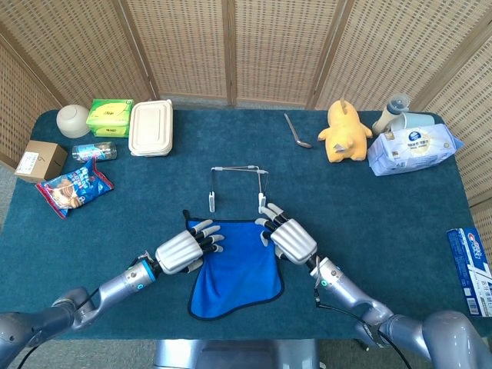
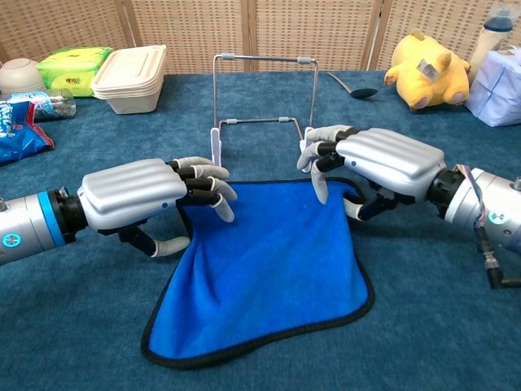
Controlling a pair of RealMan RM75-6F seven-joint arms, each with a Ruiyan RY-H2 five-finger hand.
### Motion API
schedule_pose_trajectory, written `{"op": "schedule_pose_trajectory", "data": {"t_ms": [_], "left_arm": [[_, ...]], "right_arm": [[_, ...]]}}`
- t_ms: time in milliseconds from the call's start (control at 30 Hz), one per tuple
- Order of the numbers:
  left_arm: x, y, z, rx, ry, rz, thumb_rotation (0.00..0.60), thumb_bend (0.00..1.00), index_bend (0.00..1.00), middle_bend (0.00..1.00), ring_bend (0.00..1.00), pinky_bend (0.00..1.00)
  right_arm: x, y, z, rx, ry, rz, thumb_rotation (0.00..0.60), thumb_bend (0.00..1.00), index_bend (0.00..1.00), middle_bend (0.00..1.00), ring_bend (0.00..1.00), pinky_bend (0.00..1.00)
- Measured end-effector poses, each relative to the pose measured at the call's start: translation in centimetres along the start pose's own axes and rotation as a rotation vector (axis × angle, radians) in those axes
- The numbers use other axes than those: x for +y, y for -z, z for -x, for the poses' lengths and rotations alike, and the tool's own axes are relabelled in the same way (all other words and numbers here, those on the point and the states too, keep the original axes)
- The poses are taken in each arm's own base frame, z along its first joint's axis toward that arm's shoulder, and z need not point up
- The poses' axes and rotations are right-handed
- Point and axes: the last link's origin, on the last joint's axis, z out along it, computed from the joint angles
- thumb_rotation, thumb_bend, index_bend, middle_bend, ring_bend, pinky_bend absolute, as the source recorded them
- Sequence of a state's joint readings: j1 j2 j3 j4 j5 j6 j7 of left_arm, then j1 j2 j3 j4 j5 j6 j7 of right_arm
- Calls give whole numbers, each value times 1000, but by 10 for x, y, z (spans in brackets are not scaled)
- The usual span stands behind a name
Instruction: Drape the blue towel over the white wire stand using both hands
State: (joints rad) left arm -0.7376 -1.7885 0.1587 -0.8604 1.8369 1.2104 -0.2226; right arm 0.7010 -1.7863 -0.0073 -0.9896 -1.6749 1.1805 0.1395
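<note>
Fingers of our left hand curled over the towel's upper left corner, thumb tucked under the edge, apparently pinching it; our right hand did likewise at the upper right corner. Whether either grip was firm, we could not tell. Spread flat at lower centre of the chest view, the towel lay just below the wire stand. We judged it soft, light and floppy, so holding both far corners should keep the edge taut for lifting.
</note>
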Motion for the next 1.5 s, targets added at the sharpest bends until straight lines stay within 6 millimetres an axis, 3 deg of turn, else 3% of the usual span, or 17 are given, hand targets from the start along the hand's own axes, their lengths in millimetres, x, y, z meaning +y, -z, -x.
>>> {"op": "schedule_pose_trajectory", "data": {"t_ms": [267,500,1000,1333,1500], "left_arm": [[-1,-3,0,-6,1,-10,600,549,294,185,98,48],[-2,-3,-1,-4,7,-15,600,548,459,203,104,50],[-6,-2,-2,-10,10,-26,600,549,676,275,145,59],[-8,-1,-4,-7,19,-38,600,548,776,341,191,66],[-8,0,-5,-1,28,-45,600,548,800,364,216,69]], "right_arm": [[1,0,-1,4,0,6,600,477,649,251,75,1],[3,0,-1,6,1,11,600,478,645,251,78,1],[3,0,-1,7,-3,14,600,477,655,263,88,5],[1,0,0,5,-5,9,600,477,727,304,105,6],[1,0,0,6,-13,10,600,476,819,344,122,7]]}}
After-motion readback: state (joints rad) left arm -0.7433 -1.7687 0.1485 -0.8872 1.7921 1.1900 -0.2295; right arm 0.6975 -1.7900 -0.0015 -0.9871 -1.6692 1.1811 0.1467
